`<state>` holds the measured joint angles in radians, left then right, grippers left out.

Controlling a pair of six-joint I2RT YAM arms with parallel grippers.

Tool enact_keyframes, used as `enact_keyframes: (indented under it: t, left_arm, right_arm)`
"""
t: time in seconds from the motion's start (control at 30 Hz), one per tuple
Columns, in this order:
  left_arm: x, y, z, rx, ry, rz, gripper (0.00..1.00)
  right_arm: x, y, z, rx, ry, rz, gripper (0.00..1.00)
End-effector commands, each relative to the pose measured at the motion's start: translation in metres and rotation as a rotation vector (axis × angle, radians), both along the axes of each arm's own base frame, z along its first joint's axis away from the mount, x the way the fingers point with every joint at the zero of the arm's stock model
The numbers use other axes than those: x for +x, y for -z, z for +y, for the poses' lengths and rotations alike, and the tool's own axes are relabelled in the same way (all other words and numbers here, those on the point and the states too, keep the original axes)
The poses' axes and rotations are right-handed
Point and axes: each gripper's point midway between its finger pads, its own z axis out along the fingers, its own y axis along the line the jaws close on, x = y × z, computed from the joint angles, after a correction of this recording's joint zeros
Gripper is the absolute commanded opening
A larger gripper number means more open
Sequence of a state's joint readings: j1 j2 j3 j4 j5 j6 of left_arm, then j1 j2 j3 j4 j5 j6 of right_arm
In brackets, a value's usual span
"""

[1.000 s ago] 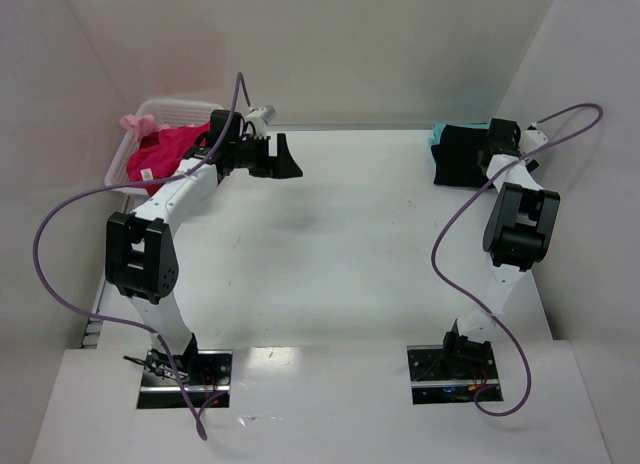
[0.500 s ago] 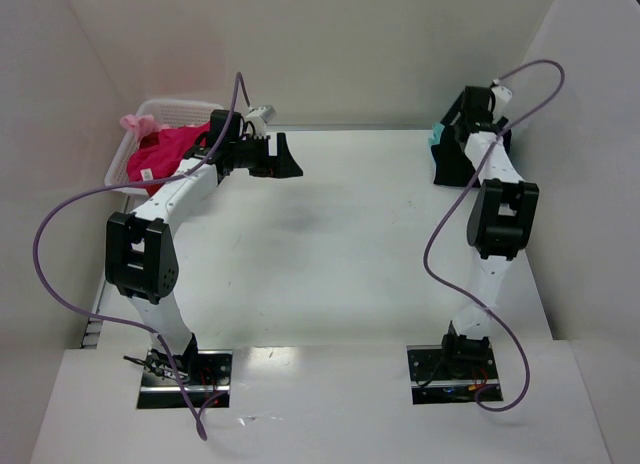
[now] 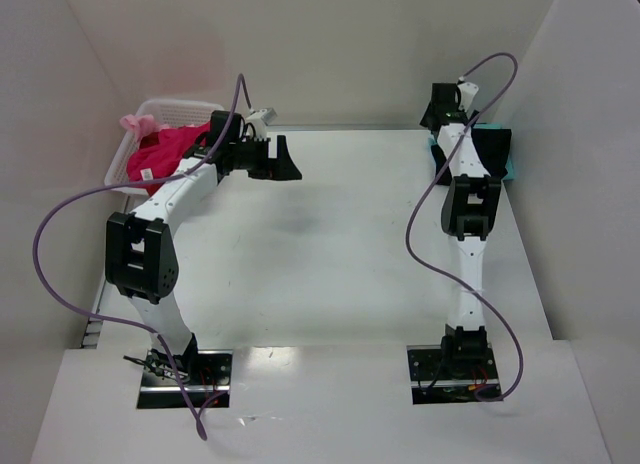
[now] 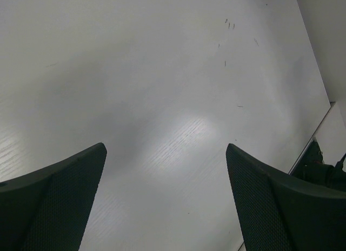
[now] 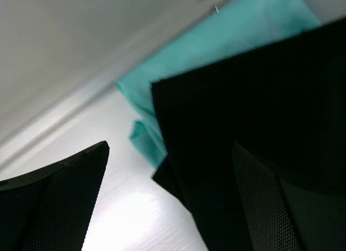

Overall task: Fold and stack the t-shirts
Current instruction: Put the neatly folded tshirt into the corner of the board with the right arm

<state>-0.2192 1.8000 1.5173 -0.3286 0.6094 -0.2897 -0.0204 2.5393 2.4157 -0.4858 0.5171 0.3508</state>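
- Far left: a white lattice plastic basket (image 3: 150,112) is seen at the back corner of the worktop (image 3: 350,244). A crumpled magenta-pink cloth t-shirt (image 3: 165,152) is heaped inside it, with some paler pink cloth (image 3: 135,122) at the far rim.
- This shirt is judged still unfolded. If it is lifted by one edge, it could catch on the lattice, and the light basket could be dragged or tipped with it.
- Just right of the basket: the left end effector (image 4: 165,148) is held released, jaws wide apart and nothing between them. Only bare worktop is shown under it in the wrist view.
- A purple cable (image 3: 238,94) is looped above the basket. A reach into the basket could be fouled by it.
- Far right: the right end effector (image 5: 170,145) is also released and empty, raised near the back wall above the stack.
- Back right corner: a folded black cloth t-shirt (image 5: 270,126) is laid on a folded teal cloth t-shirt (image 5: 227,40), with teal showing past the black edges.
- The stack could be skewed, or the black layer pushed off the teal, if the open jaws are lowered or swept across it.
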Motion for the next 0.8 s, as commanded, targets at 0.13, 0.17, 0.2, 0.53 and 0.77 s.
enact_keyframes:
  t: [0.13, 0.17, 0.2, 0.53, 0.77]
  left_arm:
    - [0.007, -0.019, -0.001, 0.0, 0.037, -0.05, 0.99]
    - [0.007, -0.019, -0.001, 0.0, 0.037, -0.05, 0.99]
    - [0.007, -0.019, -0.001, 0.0, 0.037, -0.05, 0.99]
    - [0.009, -0.022, -0.002, -0.009, 0.028, -0.04, 0.99]
    - [0.01, -0.025, 0.0, -0.018, -0.002, -0.047, 0.99]
  right_arm:
    - [-0.016, 0.038, -0.019, -0.036, 0.102, 0.105, 1.0]
    - [-0.015, 0.037, -0.021, -0.049, 0.107, 0.104, 1.0]
    - [-0.017, 0.045, -0.021, -0.05, 0.106, 0.125, 1.0]
    - [0.017, 0.052, 0.018, 0.075, -0.122, 0.058, 1.0]
    - [0.016, -0.042, 0.002, 0.033, -0.057, -0.087, 1.0]
